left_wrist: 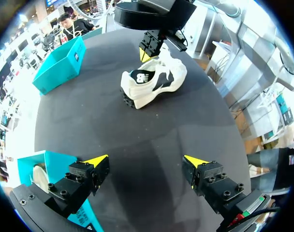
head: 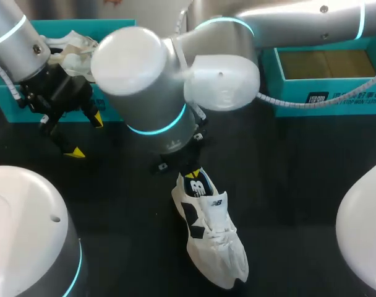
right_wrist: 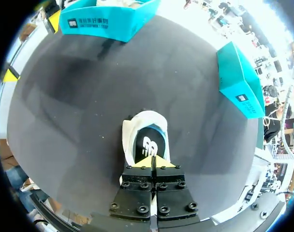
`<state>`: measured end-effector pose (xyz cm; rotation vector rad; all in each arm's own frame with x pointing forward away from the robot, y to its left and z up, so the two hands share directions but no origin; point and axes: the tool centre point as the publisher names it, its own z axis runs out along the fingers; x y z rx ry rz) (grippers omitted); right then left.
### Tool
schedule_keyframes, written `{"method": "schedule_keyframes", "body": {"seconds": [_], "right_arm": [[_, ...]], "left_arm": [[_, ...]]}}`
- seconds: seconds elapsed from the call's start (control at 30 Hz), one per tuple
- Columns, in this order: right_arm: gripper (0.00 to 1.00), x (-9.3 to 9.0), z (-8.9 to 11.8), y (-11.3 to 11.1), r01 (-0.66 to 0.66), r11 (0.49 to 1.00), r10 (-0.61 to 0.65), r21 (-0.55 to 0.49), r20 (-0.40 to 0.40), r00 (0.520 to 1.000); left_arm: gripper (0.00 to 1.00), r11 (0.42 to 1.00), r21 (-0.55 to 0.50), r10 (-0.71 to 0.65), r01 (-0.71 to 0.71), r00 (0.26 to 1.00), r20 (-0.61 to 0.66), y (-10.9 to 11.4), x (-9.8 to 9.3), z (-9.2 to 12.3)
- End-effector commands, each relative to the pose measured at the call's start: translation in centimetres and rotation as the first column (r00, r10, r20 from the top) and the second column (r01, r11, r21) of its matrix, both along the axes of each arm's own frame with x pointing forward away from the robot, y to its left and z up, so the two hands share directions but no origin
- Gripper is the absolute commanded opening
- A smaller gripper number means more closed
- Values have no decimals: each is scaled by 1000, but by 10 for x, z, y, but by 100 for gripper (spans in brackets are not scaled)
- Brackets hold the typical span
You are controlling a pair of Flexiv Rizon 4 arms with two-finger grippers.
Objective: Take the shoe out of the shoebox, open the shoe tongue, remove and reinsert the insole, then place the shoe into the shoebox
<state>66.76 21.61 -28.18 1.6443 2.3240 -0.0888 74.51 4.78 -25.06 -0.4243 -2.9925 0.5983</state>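
A white shoe (head: 211, 238) with black patches lies on the dark table, toe toward the front edge. Its black insole (right_wrist: 146, 141) shows inside the opening. My right arm reaches in from the back right. Its gripper (head: 192, 174) is shut, with the yellow tips pressed together at the heel end of the opening (right_wrist: 153, 162); nothing shows between them. My left gripper (head: 86, 135) hangs open above the table at the back left, well away from the shoe (left_wrist: 154, 82). Its fingers (left_wrist: 96, 160) are wide apart with nothing between them.
A teal shoebox (head: 12, 102) with another shoe inside stands at the back left, just behind the left gripper. A second teal box (head: 327, 93) stands at the back right. Bare dark table (head: 299, 185) lies to the right of the shoe.
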Motion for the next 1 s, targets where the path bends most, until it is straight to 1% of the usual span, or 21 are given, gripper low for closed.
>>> {"method": "schedule_keyframes", "body": {"seconds": [0.03, 0.13, 0.2, 0.3, 0.33, 0.43, 0.53, 0.57, 0.67, 0.77, 0.8, 0.87, 1.0], "right_arm": [[0, -3, 0, -15, -10, 998, 11, 60, -1, 1000], [0, -3, 0, -15, -10, 998, 11, 60, -1, 1000], [0, -3, 0, -15, -10, 998, 11, 60, -1, 1000], [0, -3, 0, -15, -10, 998, 11, 60, -1, 1000], [0, -2, -3, -16, 9, 999, -9, 47, -2, 1000], [0, 1, -13, -18, -3, 1000, 3, 12, 1, 1000], [0, 2, -23, -21, -18, 1000, 18, 8, 6, 1000], [0, 2, -25, -22, -23, 1000, 23, 3, 18, 1000], [0, 3, -32, -24, -22, 1000, 22, 0, 21, 1000], [0, 3, -38, -24, -16, 1000, 17, -7, 25, 1000], [0, 3, -41, -24, -10, 1000, 10, -23, 22, 1000], [0, 4, -44, -25, -1, 1000, 2, -18, 20, 1000], [0, 2, -48, -26, 5, 999, -5, -37, 15, 1000]], "left_arm": [[100, 1000, 2, 1, -1, 1000, 2, 1, -2, 1], [100, 1000, 2, 1, -1, 1000, 2, 1, -2, 1], [100, 1000, -16, 8, -8, 1000, 0, 3, 9, -3], [100, 998, -45, -53, 52, 999, -13, 12, 23, -3], [100, 997, -42, -69, 68, 998, -10, 15, 28, -3], [100, 995, -25, -99, 100, 995, 16, 24, 40, -3], [100, 991, 16, -137, 136, 990, 40, 30, 48, -3], [100, 990, 30, -138, 136, 989, 50, 32, 50, -3], [100, 982, 85, -177, 171, 981, 74, 36, 52, -2], [100, 982, 85, -177, 171, 981, 74, 36, 52, -2], [100, 982, 85, -177, 171, 981, 74, 36, 52, -2], [100, 982, 85, -177, 171, 981, 74, 36, 52, -2], [100, 982, 85, -177, 171, 981, 74, 36, 52, -2]]}}
